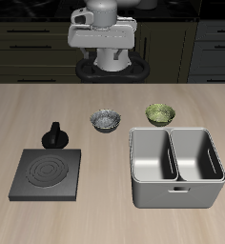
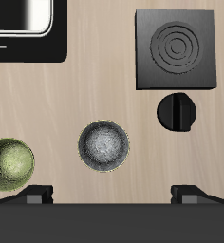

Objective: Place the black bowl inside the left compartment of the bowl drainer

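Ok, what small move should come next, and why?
Probably lower the tool toward the small dark bowl with the silvery mottled inside: it sits untouched on the table, apart from the olive-green bowl, with both bins of the grey metal drainer empty.

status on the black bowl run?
Gripper high above the table, open, holding nothing. Black bowl on table behind the bowl drainer, untouched. Both bins look empty; olive-green bowl beside it, not blocking.
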